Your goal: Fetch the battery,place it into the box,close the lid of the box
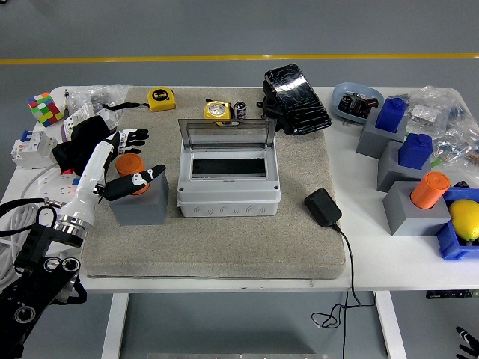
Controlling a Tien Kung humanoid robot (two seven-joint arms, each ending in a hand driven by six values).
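The orange cylindrical battery point(127, 162) stands upright in a grey block point(142, 202) on the left of the grey mat. My left hand point(129, 158) reaches over it from the left, open. Its fingers point(135, 137) are spread past the battery's far side and the thumb point(147, 176) sits at its near side, so the hand hides part of the battery. The grey box point(228, 191) sits mid-mat, its clear lid point(224, 134) standing open at the back and nothing visible inside. Only a black tip of my right hand point(468, 342) shows at the lower right corner.
Behind the box lie two yellow tape measures point(161, 98), a small dark cell point(240, 110) and a black wrapped pack point(296, 99). A black adapter point(322, 207) with its cable lies right of the box. Grey blocks with blue and orange pieces point(429, 190) crowd the right.
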